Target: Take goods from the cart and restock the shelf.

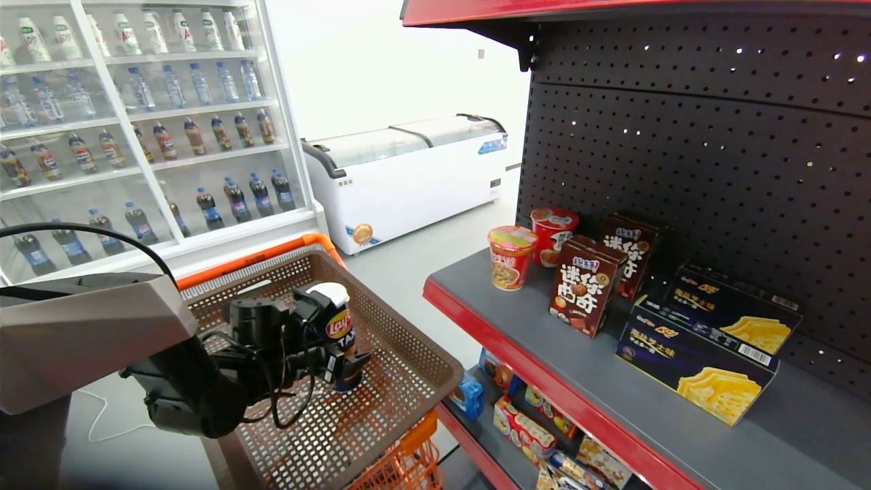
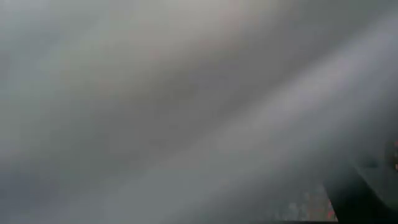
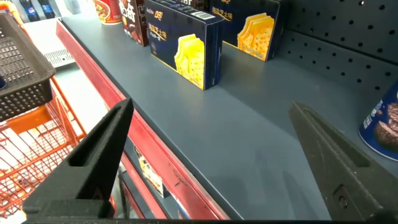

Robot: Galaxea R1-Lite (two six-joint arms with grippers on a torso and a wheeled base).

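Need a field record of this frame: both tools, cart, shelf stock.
left tool: open around the dark blue cylindrical chip can with white lid, inside the brown perforated plastic cart basket
right tool: open, above the grey shelf board with red front edge
shelf stock: red paper noodle cups, brown cardboard biscuit boxes, dark blue flat cardboard boxes
can on shelf: not yet

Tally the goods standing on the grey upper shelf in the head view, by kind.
Noodle cups: 2
Brown boxes: 2
Dark blue boxes: 2
Total: 6
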